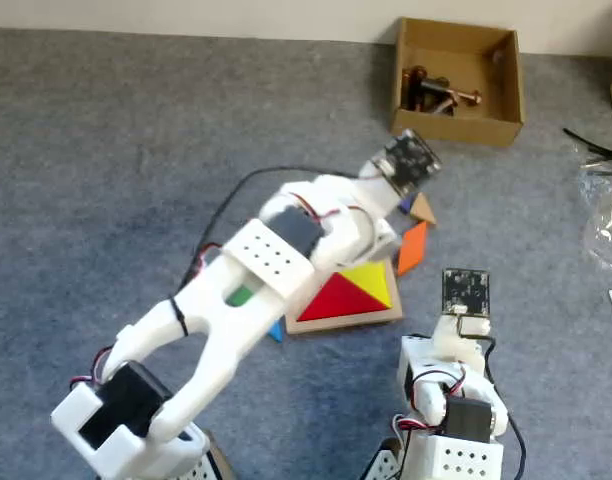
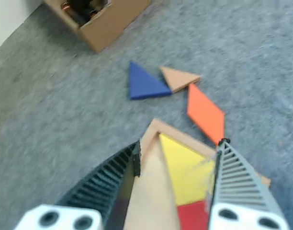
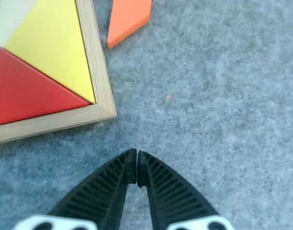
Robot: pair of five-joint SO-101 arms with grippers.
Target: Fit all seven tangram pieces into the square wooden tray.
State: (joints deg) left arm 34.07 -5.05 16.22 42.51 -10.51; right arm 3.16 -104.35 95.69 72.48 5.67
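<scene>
The square wooden tray (image 1: 354,321) lay on the grey worktop (image 1: 126,150). It held a yellow triangle (image 1: 372,283) and a red triangle (image 1: 336,299), edge to edge along two adjoining sides of the tray. The rest of its floor that could be seen was bare wood.

The left gripper (image 2: 180,146) hung over the tray's far corner with its jaws spread wide and nothing between them. They did not touch the tray.

Just beyond that corner lay an orange parallelogram (image 2: 206,113), close to the tray's rim. Past it, farther from the tray, a blue triangle (image 2: 142,82) and a tan triangle (image 2: 181,78) sat touching at their points. A cardboard box (image 1: 458,80) stood well beyond the tray.

The right gripper (image 3: 137,155) sat low over the worktop just off the tray's near corner, beside the red triangle, its jaws closed tip to tip and holding nothing.
</scene>
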